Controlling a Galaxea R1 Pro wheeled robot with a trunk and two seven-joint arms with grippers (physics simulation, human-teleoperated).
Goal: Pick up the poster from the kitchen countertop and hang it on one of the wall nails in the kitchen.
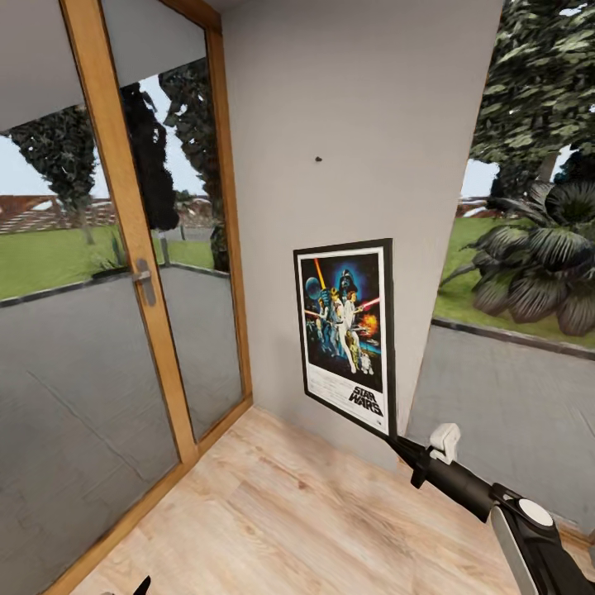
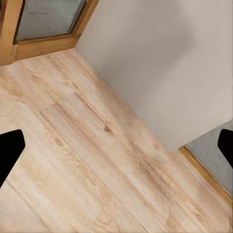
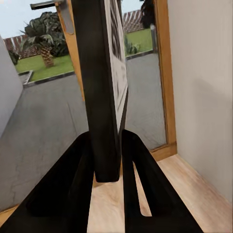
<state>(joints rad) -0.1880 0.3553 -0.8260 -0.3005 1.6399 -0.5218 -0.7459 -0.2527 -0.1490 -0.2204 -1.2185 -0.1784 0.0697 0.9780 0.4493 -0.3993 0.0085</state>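
Matt grey wall, pale grained wood floor, glossy poster, smooth black end effector.

Poster: portrait Star Wars print, thin black frame, white border, dark blue artwork, black title at bottom. Upright, slightly tilted, in front of grey wall, well below wall nail. Lower right corner clamped in right gripper.

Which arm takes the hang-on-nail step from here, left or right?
Right. The right gripper is already clamped on the poster, holding it upright at its lower corner against the grey wall, below the nail. The left gripper is open over the wood floor, holding nothing.
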